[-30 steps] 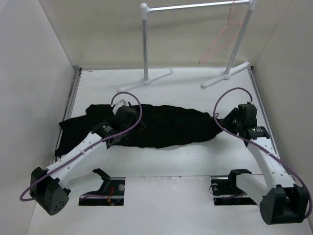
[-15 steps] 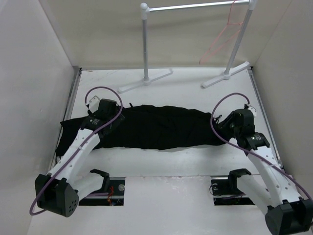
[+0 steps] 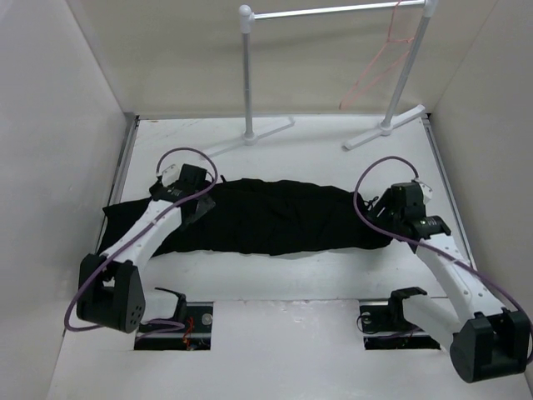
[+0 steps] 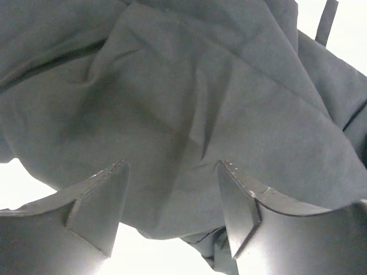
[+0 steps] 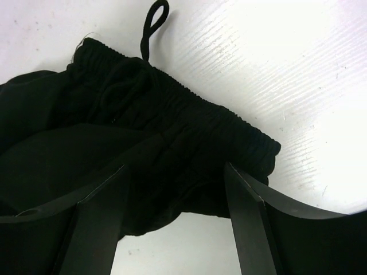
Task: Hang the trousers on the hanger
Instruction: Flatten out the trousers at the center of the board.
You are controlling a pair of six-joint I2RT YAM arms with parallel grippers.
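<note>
- White tabletop [image 3: 316,150] beneath; left gripper [image 4: 171,172] and right gripper [image 5: 175,169] both gape, empty.
- Plain black soft fabric trousers [image 3: 266,218] lie flat under them: limp, light; likely best pinched at the ribbed waistband [image 5: 189,123].
- Thin pink-orange wire hanger [image 3: 379,67] hangs on the far rail [image 3: 333,11].

Overhead view from behind, whole table [image 3: 333,158], wrist views close above opposite ends of the trousers [image 3: 275,218], shared overhead

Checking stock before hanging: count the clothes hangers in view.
1. The hanger hangs at the right end of the rail, beside its right post. No other shows, though the trousers could hide one.
</note>
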